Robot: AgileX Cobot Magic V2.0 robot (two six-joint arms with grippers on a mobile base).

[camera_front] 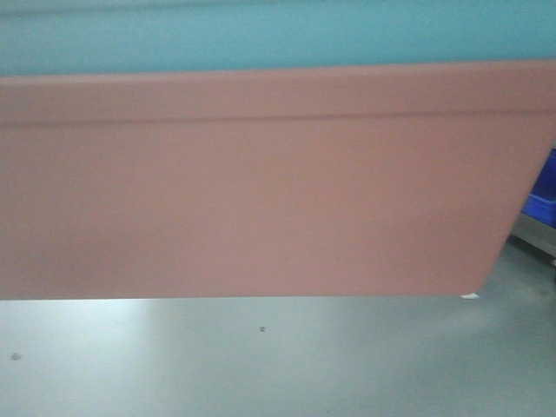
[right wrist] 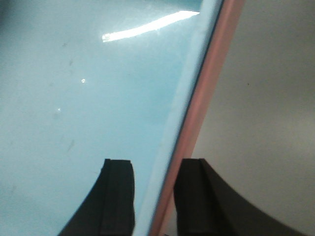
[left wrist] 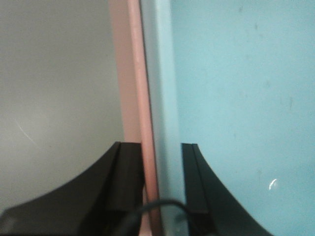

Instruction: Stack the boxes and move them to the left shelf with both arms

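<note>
the front view is nearly filled by the long side of the pink bin (camera_front: 261,182). a strip of the blue bin (camera_front: 261,35) shows above its rim, so the blue one sits nested inside the pink one. under the pair lies grey floor (camera_front: 261,365), with a lit gap below the pink bin's bottom edge. a corner of a dark blue crate (camera_front: 546,195) peeks in at the right edge. neither gripper shows here.

the wrist views show what the front view cannot: the grip at each end. in the left wrist view the left gripper (left wrist: 160,179) straddles the doubled wall. one black finger (left wrist: 125,182) lies against the pink outer face and the other against the blue inner face. the jaws are clamped on the two walls together, and a thin black cable (left wrist: 162,202) crosses low between them.

in the right wrist view the right gripper (right wrist: 155,194) holds the opposite end the same way. one finger is inside the blue bin and one outside the pink rim, closed onto both walls.

as for contents, the pink bin holds the blue bin. the blue bin's inner surface, seen only from the wrists, shows faint scuff marks and a bright streak of glare. the front view shows no inside at all.
</note>
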